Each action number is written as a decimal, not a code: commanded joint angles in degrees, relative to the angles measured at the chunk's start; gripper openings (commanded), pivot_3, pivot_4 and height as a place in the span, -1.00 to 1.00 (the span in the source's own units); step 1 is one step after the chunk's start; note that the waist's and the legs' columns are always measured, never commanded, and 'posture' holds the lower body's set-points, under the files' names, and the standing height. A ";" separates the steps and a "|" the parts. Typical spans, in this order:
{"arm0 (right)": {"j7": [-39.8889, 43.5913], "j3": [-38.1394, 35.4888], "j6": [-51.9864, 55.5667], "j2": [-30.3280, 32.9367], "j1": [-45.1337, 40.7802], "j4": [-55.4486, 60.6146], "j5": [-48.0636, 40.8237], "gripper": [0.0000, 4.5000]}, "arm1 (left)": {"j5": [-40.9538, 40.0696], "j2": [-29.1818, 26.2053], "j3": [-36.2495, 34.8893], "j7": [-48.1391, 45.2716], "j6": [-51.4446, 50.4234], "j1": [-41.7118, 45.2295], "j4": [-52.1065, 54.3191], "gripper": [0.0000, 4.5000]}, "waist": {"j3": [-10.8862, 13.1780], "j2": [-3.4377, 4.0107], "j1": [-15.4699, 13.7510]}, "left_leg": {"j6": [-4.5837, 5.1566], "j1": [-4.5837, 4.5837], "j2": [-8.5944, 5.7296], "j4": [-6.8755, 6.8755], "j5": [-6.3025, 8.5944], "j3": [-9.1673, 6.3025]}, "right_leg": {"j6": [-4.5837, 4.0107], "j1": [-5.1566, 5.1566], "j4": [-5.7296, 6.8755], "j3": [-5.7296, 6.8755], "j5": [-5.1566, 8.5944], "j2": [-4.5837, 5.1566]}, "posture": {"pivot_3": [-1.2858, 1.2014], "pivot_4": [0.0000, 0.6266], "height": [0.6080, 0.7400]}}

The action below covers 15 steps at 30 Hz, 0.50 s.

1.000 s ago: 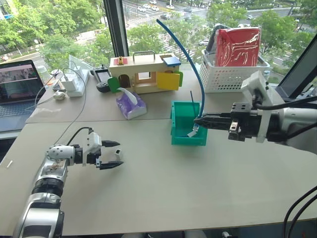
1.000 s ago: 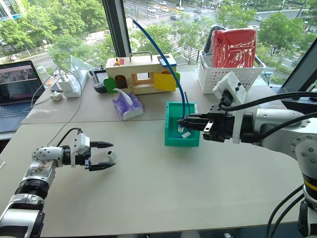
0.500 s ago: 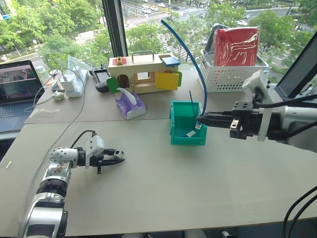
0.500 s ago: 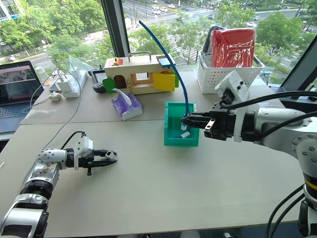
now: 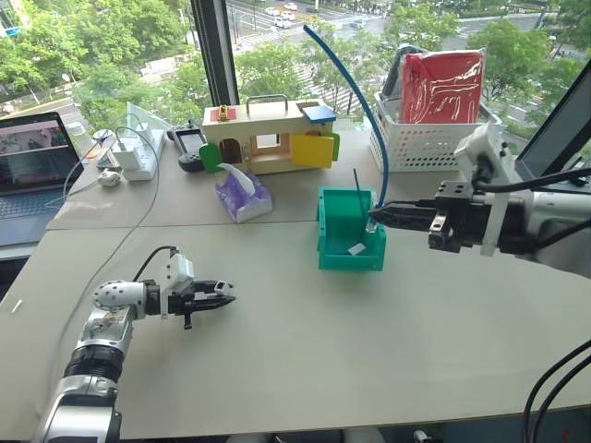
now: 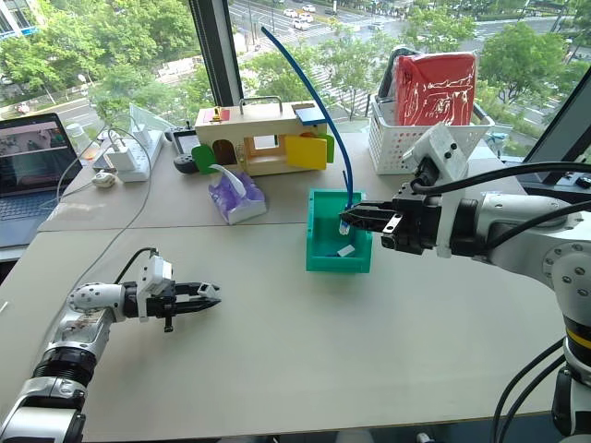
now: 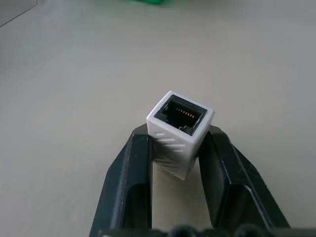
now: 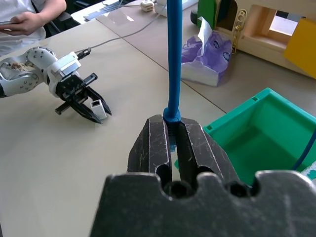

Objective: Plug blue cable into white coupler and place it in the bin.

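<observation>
The table (image 5: 305,351) is a plain beige surface set against a window. The left gripper (image 5: 222,298) hovers low over the near part of the table with its two black fingers (image 7: 131,182) closed on the white coupler (image 7: 178,132). The coupler sits between the fingertips with its dark socket opening facing up. The right gripper (image 5: 375,216) is held above the table, well apart from the left gripper, with its fingers clamped shut on the blue cable (image 8: 174,59) near the plug end. From that gripper, the cable rises and arcs away toward the window. The bin (image 5: 351,231) stands on the table just below and beside the right gripper's fingertips. A small white scrap (image 5: 355,249) and a thin black stick (image 5: 358,189) are inside the bin. Beyond the bin stand a wooden toy house (image 5: 268,136), a white basket (image 5: 434,138), and a purple tissue pack (image 5: 242,194).
</observation>
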<state>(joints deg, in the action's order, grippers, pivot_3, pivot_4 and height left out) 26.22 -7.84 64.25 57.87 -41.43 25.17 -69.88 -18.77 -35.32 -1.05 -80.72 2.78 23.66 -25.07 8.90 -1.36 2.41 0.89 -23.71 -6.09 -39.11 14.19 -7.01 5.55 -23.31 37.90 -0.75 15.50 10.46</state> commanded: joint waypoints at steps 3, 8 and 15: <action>-0.49 -1.98 0.35 -0.28 -0.95 0.43 0.12 -1.00 | 2.12 4.36 4.82 11.99 -11.48 -2.19 17.75 -0.62 | 0.00 0.00 -0.41 | 0.01 0.00 -0.03 -0.02 0.01 0.00 | 0.00 0.04 -0.04 -0.01 0.00 0.02 | 0.03 -0.52 1.00; -2.02 -2.70 0.58 -0.48 -0.54 0.67 -0.19 -1.00 | 3.84 8.51 8.15 20.76 -17.92 -3.63 26.39 -0.62 | 0.00 0.00 -0.19 | -0.01 0.00 0.01 -0.01 0.00 0.02 | 0.00 0.03 -0.07 -0.02 0.00 0.00 | 0.03 -0.52 1.00; -2.97 -3.16 0.56 -0.48 -0.41 0.70 -0.66 -1.00 | 7.02 6.91 11.39 23.22 -19.44 -4.21 29.25 -0.62 | 0.00 0.00 -0.44 | -0.06 0.00 -0.01 0.00 -0.04 0.03 | -0.01 0.04 -0.16 -0.03 0.00 0.00 | 0.03 -0.52 1.00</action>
<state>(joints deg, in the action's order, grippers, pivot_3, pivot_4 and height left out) 23.52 -8.33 64.43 57.35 -41.38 25.18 -69.99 -12.81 -27.79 9.86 -58.48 -16.49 19.50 1.83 8.91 -1.36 1.97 0.83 -23.71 -6.11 -39.11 14.16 -6.97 5.55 -23.27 37.71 -0.78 15.50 10.46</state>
